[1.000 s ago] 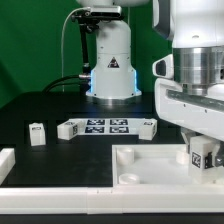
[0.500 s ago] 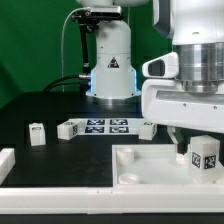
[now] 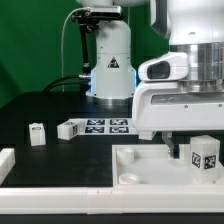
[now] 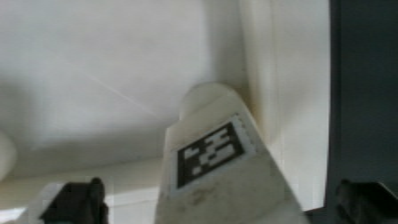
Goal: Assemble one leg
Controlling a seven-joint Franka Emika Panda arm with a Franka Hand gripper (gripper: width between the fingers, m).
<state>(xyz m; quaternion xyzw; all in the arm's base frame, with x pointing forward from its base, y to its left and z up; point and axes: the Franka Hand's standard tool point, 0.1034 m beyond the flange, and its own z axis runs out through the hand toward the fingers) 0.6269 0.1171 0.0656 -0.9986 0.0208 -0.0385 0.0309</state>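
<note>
A leg point(image 3: 206, 157), a small white block with a black-and-white tag, stands upright on the large white square panel point(image 3: 150, 162) at the exterior view's right. My gripper point(image 3: 197, 150) hangs over it with a finger on each side. In the wrist view the leg point(image 4: 228, 160) sits between the two dark fingertips point(image 4: 73, 202), with a gap on both sides. The gripper point(image 4: 217, 204) is open and not touching the leg.
Another leg point(image 3: 37, 133) lies at the exterior view's left. The marker board point(image 3: 100, 126) lies behind the panel, with small white blocks at its ends. White rails point(image 3: 8, 160) border the front and left. The arm's base point(image 3: 111, 60) stands at the back.
The hand has turned about its vertical axis and opened. The leg has stayed in place on the panel.
</note>
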